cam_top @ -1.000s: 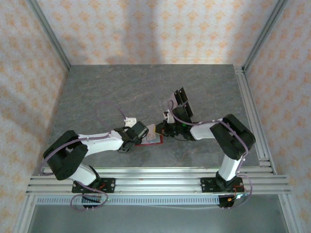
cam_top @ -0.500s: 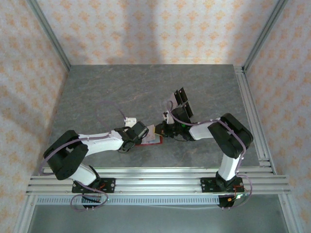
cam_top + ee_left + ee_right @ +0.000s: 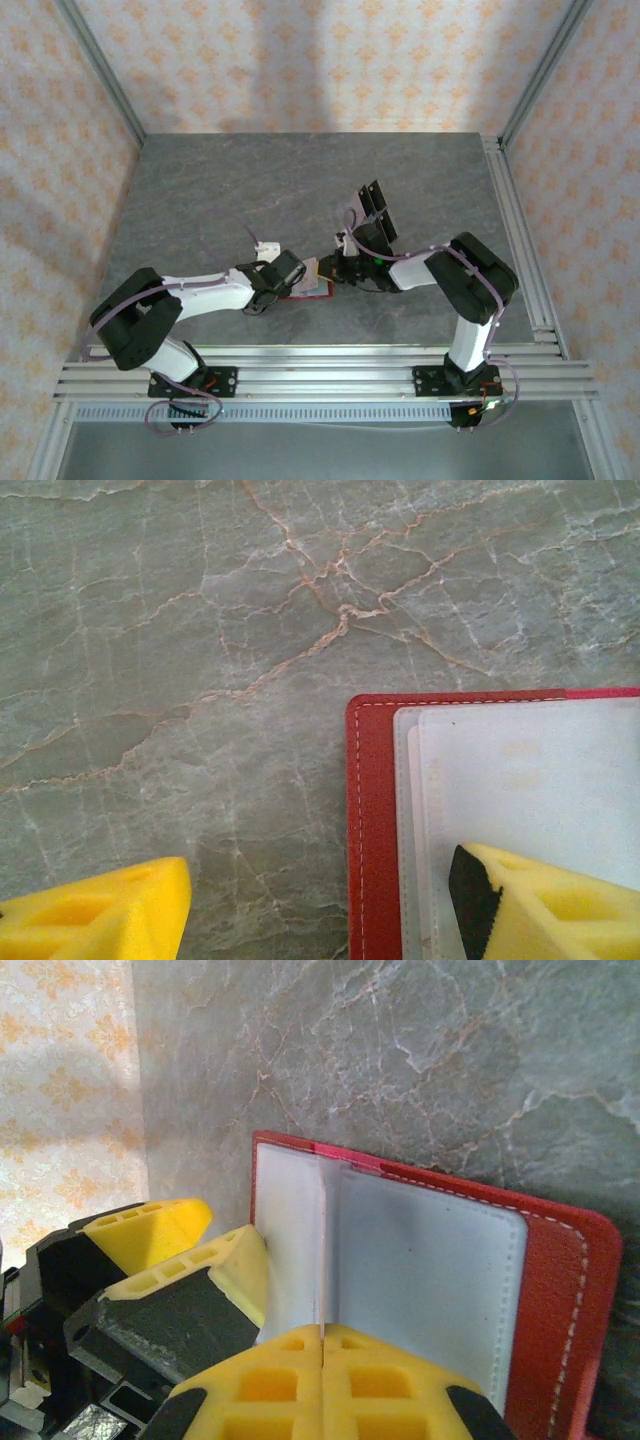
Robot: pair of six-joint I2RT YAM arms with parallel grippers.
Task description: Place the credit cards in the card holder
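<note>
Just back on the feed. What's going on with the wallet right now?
The red card holder lies open on the table. The left gripper is open, with one finger resting on the holder's pale inner pocket and the other over bare table, apparently pinning it. The right gripper is shut on one of the holder's own clear plastic pages, raised upright. Some dark cards lie further back.
</note>
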